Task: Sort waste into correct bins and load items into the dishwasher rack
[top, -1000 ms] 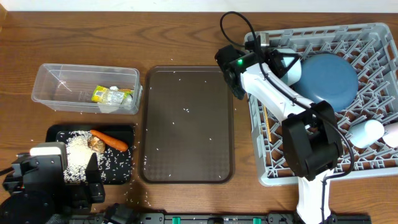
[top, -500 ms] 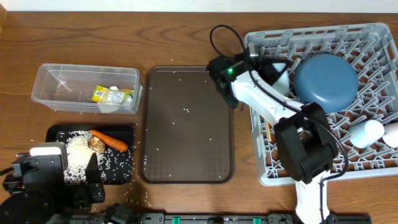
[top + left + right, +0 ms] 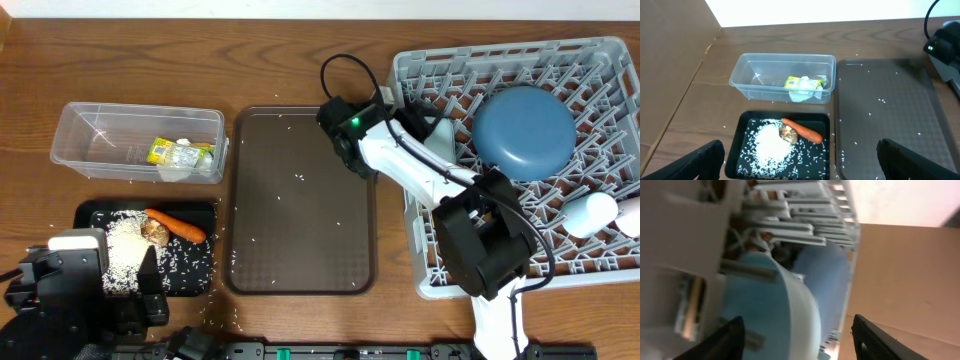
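Observation:
The grey dishwasher rack [image 3: 600, 60] holds the blue plate [image 3: 523, 118] and, in the right wrist view, the light-blue cup [image 3: 765, 305] in front of the plate [image 3: 825, 280]. My right gripper [image 3: 797, 342] is open at the rack's left edge, with the cup's rim between its spread fingers and nothing gripped. The clear tub [image 3: 90, 135] contains the snack wrapper [image 3: 162, 151] and tissue [image 3: 180, 162]. The black tray [image 3: 200, 275] carries the rice [image 3: 125, 265], the carrot [image 3: 178, 226] and the brown lump [image 3: 154, 232]. My left gripper [image 3: 800, 165] hangs open and empty above it.
A dark-brown serving tray [image 3: 300, 230] with a few stray rice grains lies between the bins and the rack. The right arm [image 3: 400, 165] reaches across its top right corner. A pale cup [image 3: 632, 215] shows at the rack's right edge.
The right gripper has opened and drawn back to the left, away from the plate, leaving the light-blue cup in the rack. The left arm has not moved.

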Controlling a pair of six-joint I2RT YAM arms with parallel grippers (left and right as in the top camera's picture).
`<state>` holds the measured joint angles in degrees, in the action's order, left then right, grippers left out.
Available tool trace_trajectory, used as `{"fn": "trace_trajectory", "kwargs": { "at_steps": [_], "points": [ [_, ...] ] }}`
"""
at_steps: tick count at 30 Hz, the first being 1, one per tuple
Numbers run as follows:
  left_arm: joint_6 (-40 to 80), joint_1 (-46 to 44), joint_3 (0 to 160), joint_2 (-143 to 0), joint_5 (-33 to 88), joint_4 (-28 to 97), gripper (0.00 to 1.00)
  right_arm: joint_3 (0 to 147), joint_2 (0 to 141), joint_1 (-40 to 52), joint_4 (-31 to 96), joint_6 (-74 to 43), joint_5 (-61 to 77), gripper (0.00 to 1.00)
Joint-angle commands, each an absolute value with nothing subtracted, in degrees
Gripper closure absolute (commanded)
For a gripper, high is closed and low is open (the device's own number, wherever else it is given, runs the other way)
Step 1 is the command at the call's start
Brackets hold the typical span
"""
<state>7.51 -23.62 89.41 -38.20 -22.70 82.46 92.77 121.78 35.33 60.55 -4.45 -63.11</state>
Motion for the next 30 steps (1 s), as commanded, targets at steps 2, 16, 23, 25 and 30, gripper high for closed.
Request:
{"fn": "trace_trajectory", "kwargs": {
  "at_steps": [2,16,23,25,30],
  "points": [
    [8.0,-23.3,89.9,-38.3,-23.2,82.5,0.02,98.6,120.6,36.4,60.2,-2.0,-45.7,0.35],
    [8.0,-23.3,89.9,-38.3,-23.2,82.5,0.02,118.5,107.2,36.9,78.1,-11.4,-7.4,0.01],
    [8.0,-23.3,89.9,-38.3,-23.2,82.5,0.02,118.5,91.2,37.9,81.0,-9.8,-4.3,0.01],
    [8.0,-23.3,89.9,-38.3,-23.2,82.5,0.02,118.5,87.4,38.0,82.8,-9.8,-3.8,0.01],
    [8.0,-23.3,89.9,-38.3,-23.2,82.5,0.02,118.5,77.7,37.9,84.7,-7.5,-4.0,0.01]
  ]
}}
